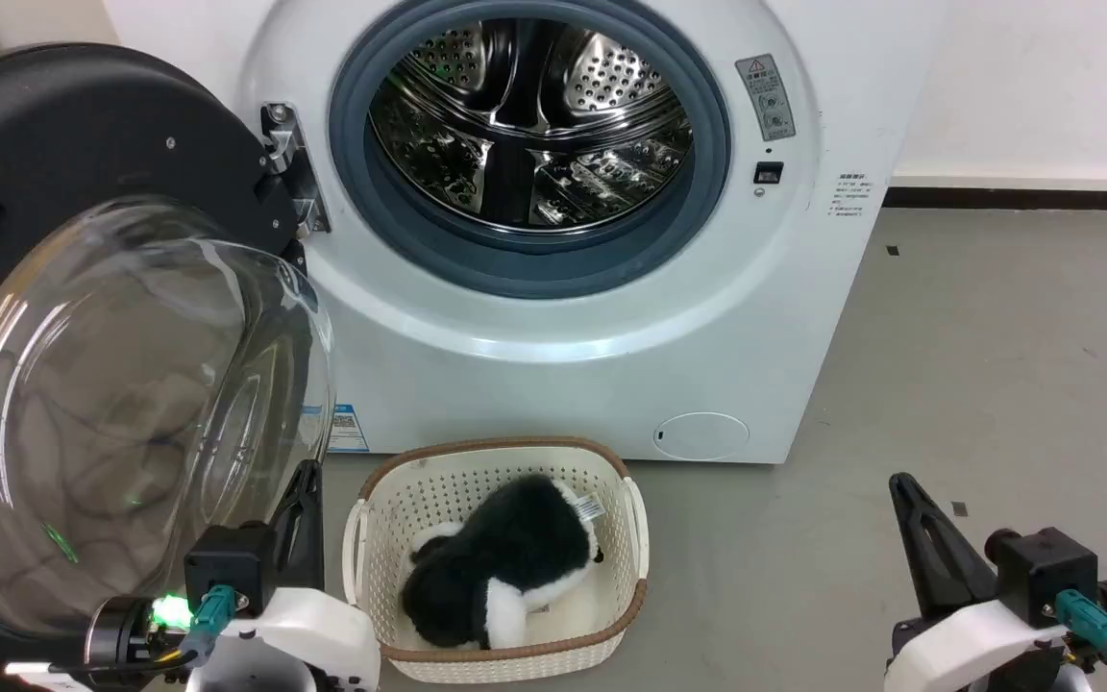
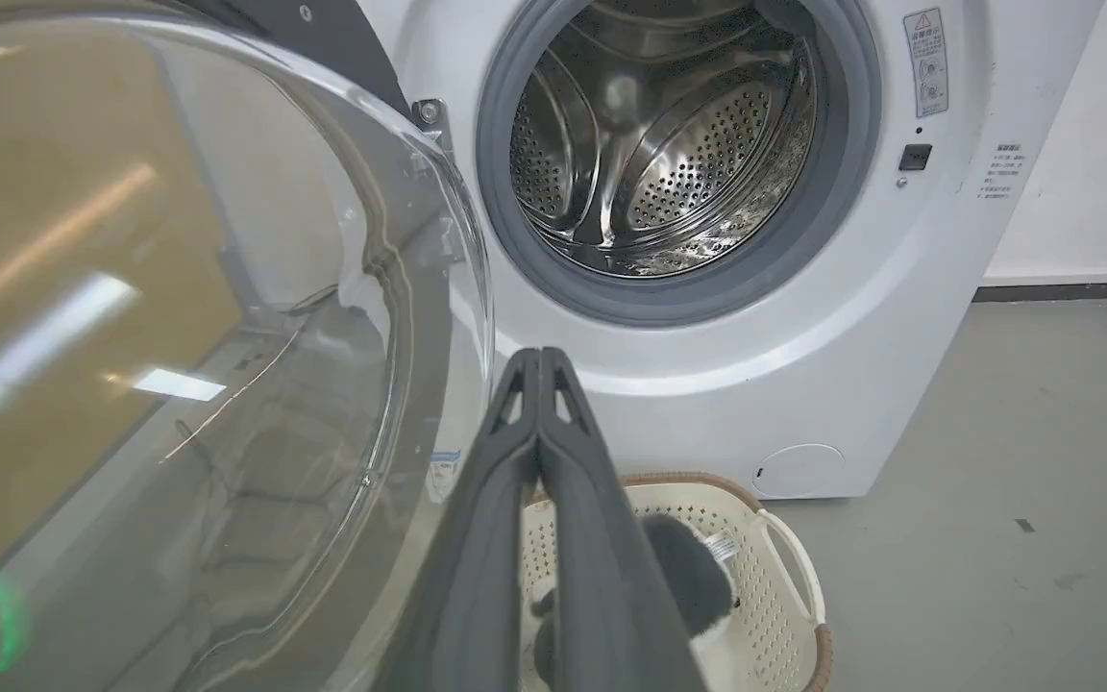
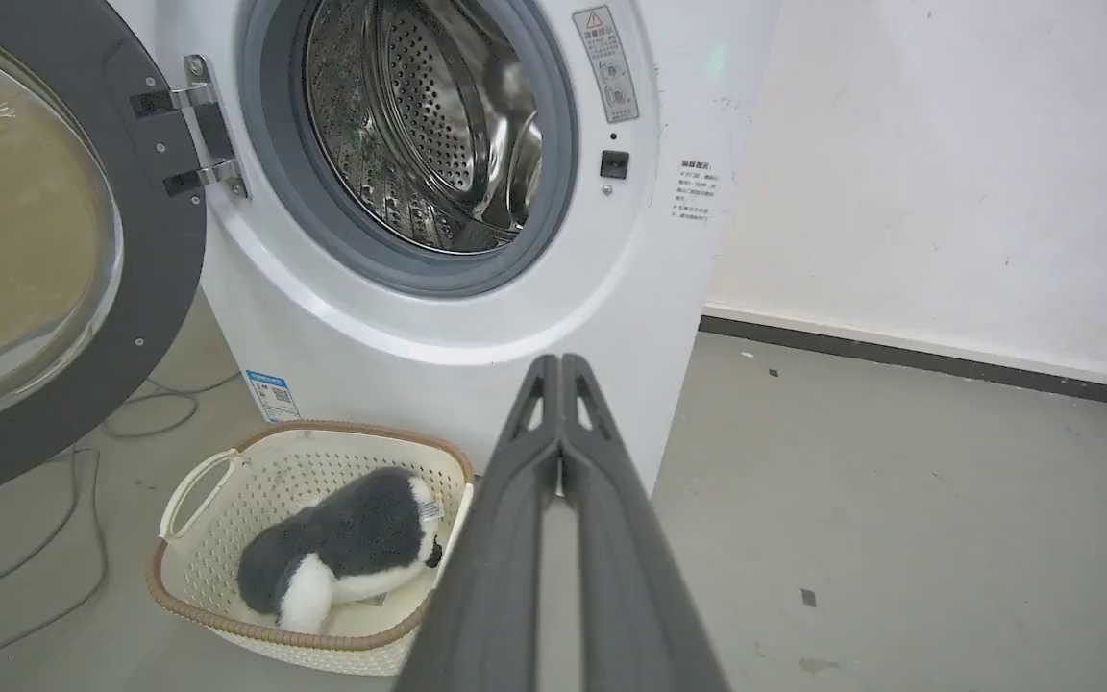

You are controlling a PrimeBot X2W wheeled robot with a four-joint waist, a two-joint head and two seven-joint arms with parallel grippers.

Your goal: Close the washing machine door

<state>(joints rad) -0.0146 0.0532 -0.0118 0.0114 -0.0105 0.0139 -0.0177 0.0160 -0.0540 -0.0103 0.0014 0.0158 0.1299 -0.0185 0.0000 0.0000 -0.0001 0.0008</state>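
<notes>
The white washing machine (image 1: 611,317) stands ahead with its steel drum (image 1: 529,120) exposed. Its door (image 1: 83,144) is swung wide open on the left hinge, black rim up and clear glass bowl (image 1: 121,413) bulging toward me. The door (image 2: 179,365) fills the left of the left wrist view, and the door (image 3: 44,250) hangs at the left in the right wrist view. My left gripper (image 1: 306,476) is shut and empty, low beside the glass bowl's right edge. My right gripper (image 1: 902,483) is shut and empty at the lower right, over bare floor.
A cream basket (image 1: 501,562) with a brown rim sits on the floor in front of the machine, holding a black and white plush toy (image 1: 505,567). Cables (image 3: 54,481) lie on the floor under the door. Grey floor (image 1: 996,384) and a white wall lie to the right.
</notes>
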